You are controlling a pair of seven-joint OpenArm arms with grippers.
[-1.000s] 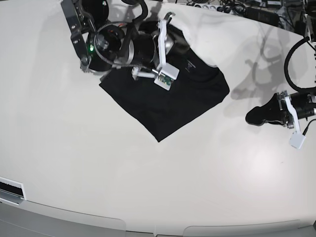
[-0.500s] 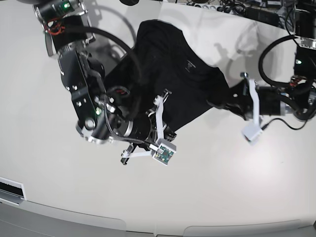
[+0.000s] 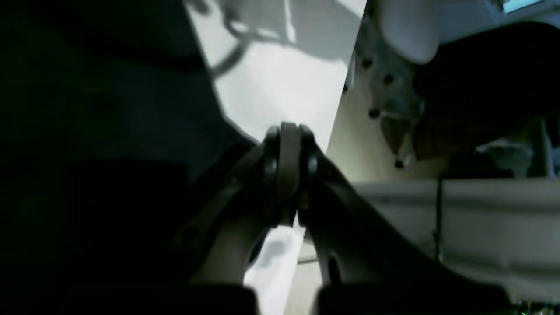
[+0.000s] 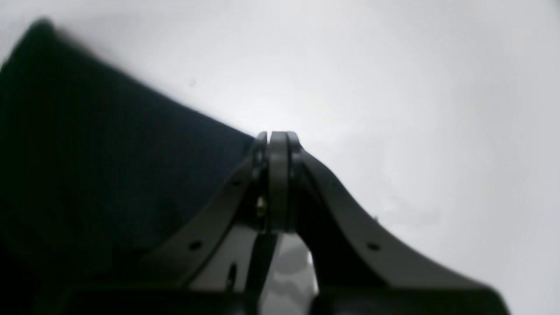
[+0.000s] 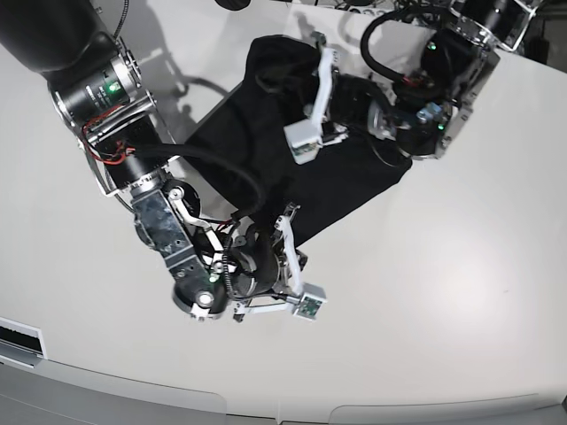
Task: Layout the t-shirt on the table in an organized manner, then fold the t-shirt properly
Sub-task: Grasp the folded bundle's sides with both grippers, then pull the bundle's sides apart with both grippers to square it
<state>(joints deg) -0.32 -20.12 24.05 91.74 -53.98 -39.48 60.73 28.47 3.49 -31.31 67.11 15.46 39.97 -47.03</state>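
Note:
The black t-shirt (image 5: 341, 181) lies spread over the middle of the white table (image 5: 443, 310), with its far part bunched and raised near the far edge. My right gripper (image 5: 285, 237) is at the shirt's near corner. In the right wrist view it (image 4: 278, 144) is shut, and the t-shirt (image 4: 109, 166) edge runs straight into its tips. My left arm (image 5: 390, 106) reaches in from the far right over the shirt. My left gripper (image 3: 286, 148) is shut, with dark t-shirt (image 3: 109, 131) fabric rising on its left and meeting the tips.
Cables and power strips (image 5: 390, 9) lie along the table's far edge. A white strip (image 5: 19, 341) sits at the near-left edge. In the left wrist view the table (image 3: 280, 78) ends just beyond the fingertips, with frame parts (image 3: 393, 96) below it.
The left arm has swung from the right side to the shirt's far part. The right arm went from the shirt's far left to its near corner. The shirt still reaches about as far toward the far edge.

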